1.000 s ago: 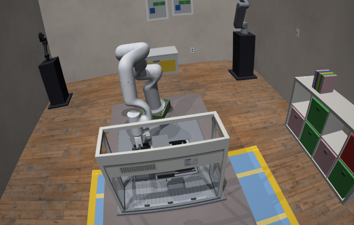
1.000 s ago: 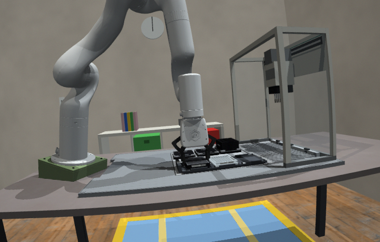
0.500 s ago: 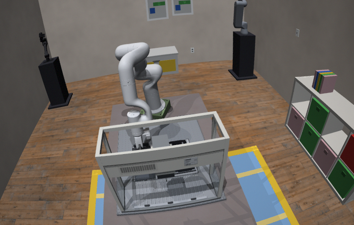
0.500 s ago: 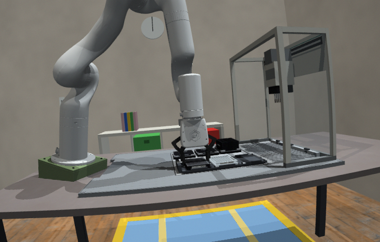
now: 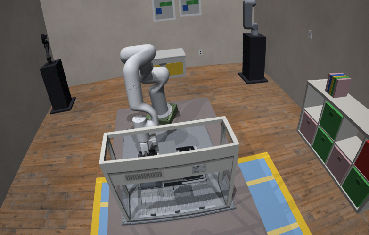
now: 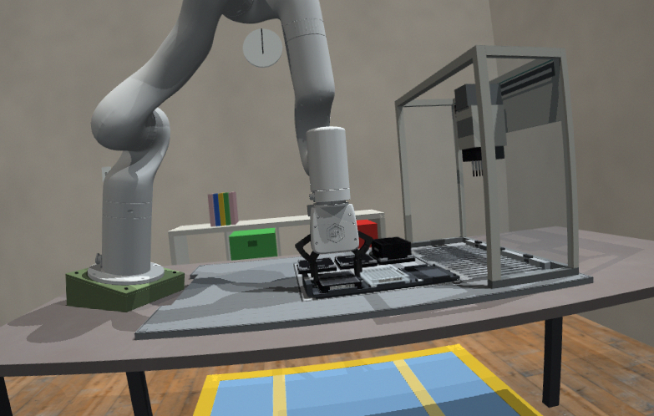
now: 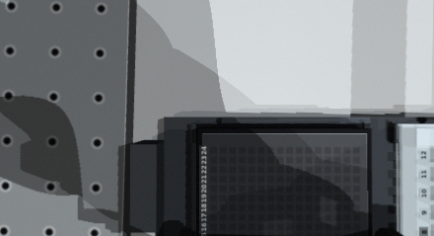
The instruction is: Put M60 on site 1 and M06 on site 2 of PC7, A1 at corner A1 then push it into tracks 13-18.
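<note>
The dark carrier PC7 [image 6: 378,285] lies on the apron in front of the rails [image 6: 466,258]. The dark 384-well plate M60 [image 6: 339,281] sits flat on the site next to the handle; it also shows in the wrist view [image 7: 285,181], beside the handle [image 7: 143,186]. The white 96-well plate M06 [image 6: 385,275] sits on the middle site and shows at the wrist view's right edge [image 7: 416,181]. The site nearest the rails [image 6: 428,272] looks empty. The black deep-well block M09 [image 6: 391,246] stands in its nest behind. My gripper [image 6: 333,268] is open, its fingers straddling M60.
The instrument's white frame [image 5: 168,157] stands over the rails, with a pipetting head [image 6: 476,134] hanging inside. The perforated apron [image 7: 54,115] stretches toward the arm's green base [image 6: 124,283]. Two low nests [image 6: 329,262] lie behind the carrier.
</note>
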`<state>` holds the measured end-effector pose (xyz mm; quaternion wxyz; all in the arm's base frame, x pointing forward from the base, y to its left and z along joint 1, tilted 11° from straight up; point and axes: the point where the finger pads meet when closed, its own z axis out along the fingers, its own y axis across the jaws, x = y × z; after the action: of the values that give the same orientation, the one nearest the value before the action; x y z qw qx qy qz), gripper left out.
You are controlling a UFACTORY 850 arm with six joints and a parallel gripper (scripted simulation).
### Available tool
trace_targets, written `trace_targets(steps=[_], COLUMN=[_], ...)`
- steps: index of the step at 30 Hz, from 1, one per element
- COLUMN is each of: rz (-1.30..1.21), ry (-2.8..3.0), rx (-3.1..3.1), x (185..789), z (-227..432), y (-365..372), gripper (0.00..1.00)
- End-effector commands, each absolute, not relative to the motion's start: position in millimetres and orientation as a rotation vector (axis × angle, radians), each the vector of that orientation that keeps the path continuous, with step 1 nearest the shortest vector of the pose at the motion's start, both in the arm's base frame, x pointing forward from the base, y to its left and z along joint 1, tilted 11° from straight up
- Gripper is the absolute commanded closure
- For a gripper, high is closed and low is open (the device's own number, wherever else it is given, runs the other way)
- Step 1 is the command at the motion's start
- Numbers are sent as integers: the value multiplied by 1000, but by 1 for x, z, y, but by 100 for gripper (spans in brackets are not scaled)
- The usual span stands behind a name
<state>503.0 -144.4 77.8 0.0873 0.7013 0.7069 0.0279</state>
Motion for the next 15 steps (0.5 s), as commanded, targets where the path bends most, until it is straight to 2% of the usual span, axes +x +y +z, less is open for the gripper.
trace_targets(steps=[1,15], rz=[84,84], ry=[2105,2104], rx=[2088,2088], x=[504,501], z=[78,91], y=[-145,-143], gripper=[0,0])
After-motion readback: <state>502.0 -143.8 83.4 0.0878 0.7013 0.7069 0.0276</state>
